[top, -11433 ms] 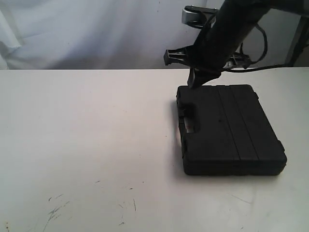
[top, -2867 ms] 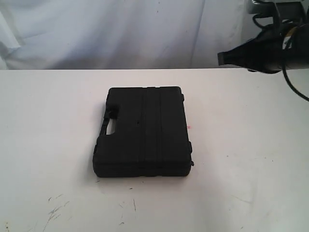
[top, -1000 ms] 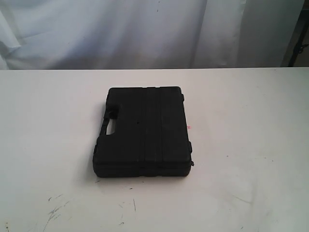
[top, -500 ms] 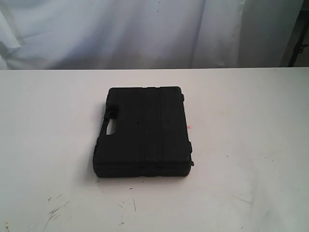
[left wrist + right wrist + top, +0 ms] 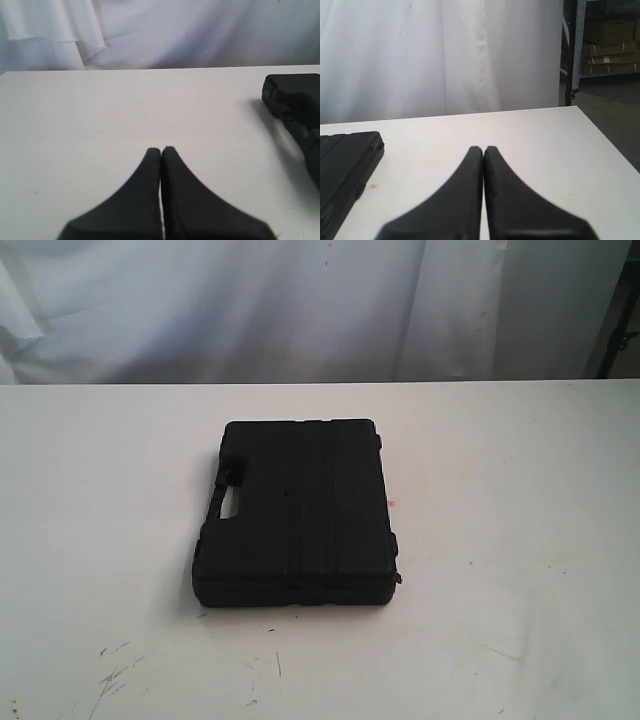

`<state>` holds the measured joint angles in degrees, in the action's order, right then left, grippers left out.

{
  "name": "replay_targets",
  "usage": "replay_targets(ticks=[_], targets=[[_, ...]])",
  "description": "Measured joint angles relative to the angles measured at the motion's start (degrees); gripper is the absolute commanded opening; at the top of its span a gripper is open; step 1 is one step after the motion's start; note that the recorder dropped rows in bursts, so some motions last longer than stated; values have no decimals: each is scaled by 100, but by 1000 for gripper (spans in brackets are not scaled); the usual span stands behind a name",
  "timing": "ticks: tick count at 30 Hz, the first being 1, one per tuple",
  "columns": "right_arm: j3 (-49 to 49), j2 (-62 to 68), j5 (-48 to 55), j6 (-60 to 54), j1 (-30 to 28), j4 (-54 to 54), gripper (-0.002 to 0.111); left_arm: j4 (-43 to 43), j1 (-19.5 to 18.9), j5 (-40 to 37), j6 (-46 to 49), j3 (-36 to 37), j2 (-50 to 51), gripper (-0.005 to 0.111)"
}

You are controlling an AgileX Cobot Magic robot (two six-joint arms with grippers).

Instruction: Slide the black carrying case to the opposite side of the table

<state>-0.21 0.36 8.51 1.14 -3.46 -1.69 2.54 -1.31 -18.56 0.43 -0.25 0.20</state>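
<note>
The matte-black case [image 5: 298, 512] lies flat on the white table [image 5: 500, 500], a little left of the middle in the exterior view, its cut-out handle [image 5: 226, 502] facing left. No arm shows in that view. My left gripper [image 5: 161, 150] is shut and empty above bare tabletop, with a corner of the case [image 5: 296, 102] off to one side. My right gripper [image 5: 483, 149] is also shut and empty, and the case's edge [image 5: 347, 160] lies well apart from it.
A tiny red dot [image 5: 391, 504] marks the table just right of the case. Dark scratches [image 5: 120, 672] run near the front left edge. White curtain [image 5: 250, 300] hangs behind the table. Shelving with boxes [image 5: 607, 40] stands beyond the table's end.
Since 11.4 s ago the case has gone from the right side to left of centre. The right arm has drawn back out of the exterior view. Nothing moved in the last second.
</note>
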Motion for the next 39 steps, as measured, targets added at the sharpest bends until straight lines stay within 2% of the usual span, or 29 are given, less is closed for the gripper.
replay_targets(ticks=[18, 39], targets=[[0, 0, 1081, -262, 0, -12, 0, 0, 0, 0, 0, 0, 0, 0], [0, 0, 1131, -262, 0, -12, 0, 0, 0, 0, 0, 0, 0, 0]])
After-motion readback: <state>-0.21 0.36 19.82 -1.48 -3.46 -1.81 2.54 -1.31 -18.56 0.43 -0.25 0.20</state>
